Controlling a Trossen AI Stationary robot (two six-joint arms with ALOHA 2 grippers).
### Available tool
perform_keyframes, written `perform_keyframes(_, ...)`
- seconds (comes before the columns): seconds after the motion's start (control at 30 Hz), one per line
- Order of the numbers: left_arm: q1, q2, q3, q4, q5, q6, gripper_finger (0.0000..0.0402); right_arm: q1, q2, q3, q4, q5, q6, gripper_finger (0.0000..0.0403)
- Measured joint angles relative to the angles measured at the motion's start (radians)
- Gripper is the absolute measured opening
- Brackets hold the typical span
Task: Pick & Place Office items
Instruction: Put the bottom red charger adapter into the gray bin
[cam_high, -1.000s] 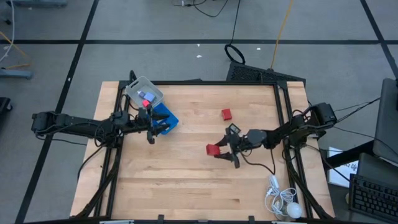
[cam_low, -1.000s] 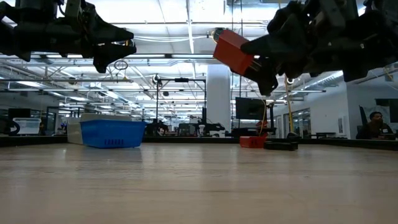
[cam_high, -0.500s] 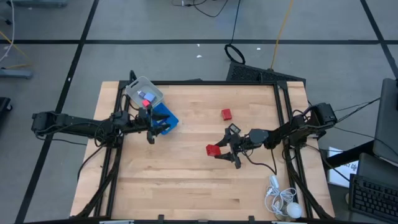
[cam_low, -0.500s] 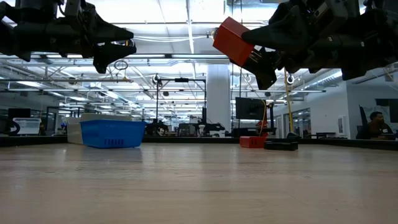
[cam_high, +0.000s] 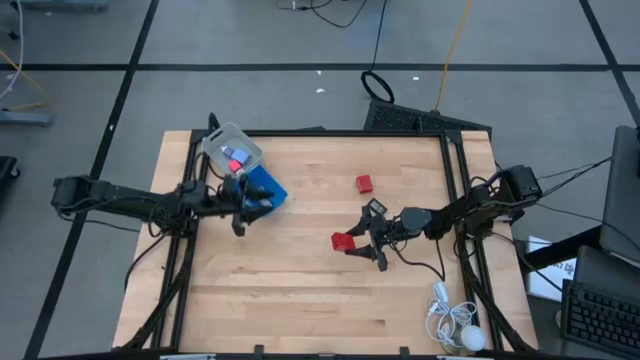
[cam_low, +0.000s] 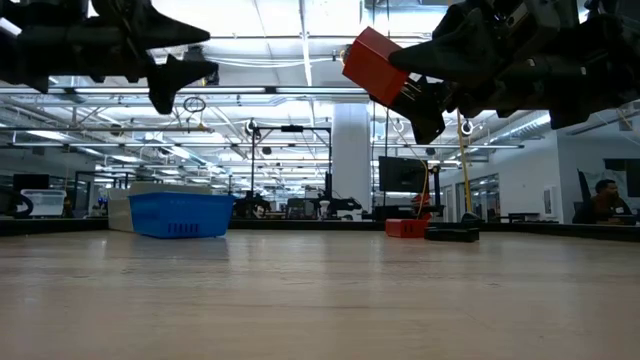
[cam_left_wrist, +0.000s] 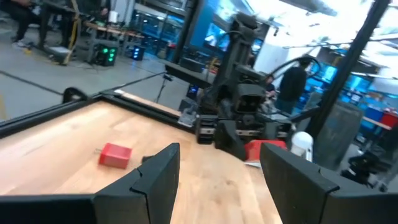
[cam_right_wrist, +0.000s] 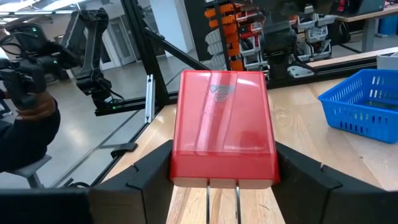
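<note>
My right gripper (cam_high: 358, 241) hangs over the table's middle right, shut on a red block (cam_right_wrist: 224, 124), which also shows high in the low view (cam_low: 374, 66). A second red block (cam_high: 364, 183) lies flat on the table farther back and shows in the left wrist view (cam_left_wrist: 115, 155). My left gripper (cam_high: 244, 208) hovers open and level beside the blue tray (cam_high: 268, 190); nothing is between its fingers (cam_left_wrist: 155, 177). Behind the tray stands a clear box (cam_high: 232, 150) with small pieces inside. My right gripper pinches the red block by its two long sides (cam_right_wrist: 180, 155) between its two fingers (cam_right_wrist: 146, 171), at the block's rear end. The fingers come in about level from the table's right side and lie along the block. The block sticks out ahead of them, lifted clear, its free end tilted up.
A white corded gadget (cam_high: 455, 325) lies at the near right corner. Black frame rails (cam_high: 455, 190) run along the table's left, right and far sides. Bare wood (cam_high: 290, 290) lies between the arms and toward the near edge.
My left gripper has rolled about its own pointing line while staying in place beside the tray. My right gripper's red block has come up a little in the low view, its free end tipped higher; the hold is unchanged.
</note>
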Motion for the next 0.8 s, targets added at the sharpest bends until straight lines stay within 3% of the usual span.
perform_keyframes(0.27,-0.083,0.085,0.044,0.001,-0.034,0.036,0.0225,0.0,0.0,0.0,0.0,0.001,0.0,0.0219)
perform_keyframes(0.63,-0.115,0.452,0.246,-0.002,-0.024,0.074,0.0225,0.0,0.0,0.0,0.0,0.004,-0.022,0.0218)
perform_keyframes(0.8,-0.068,0.589,0.344,-0.001,-0.042,-0.046,0.0225,0.0,0.0,0.0,-0.002,0.023,-0.064,0.0214)
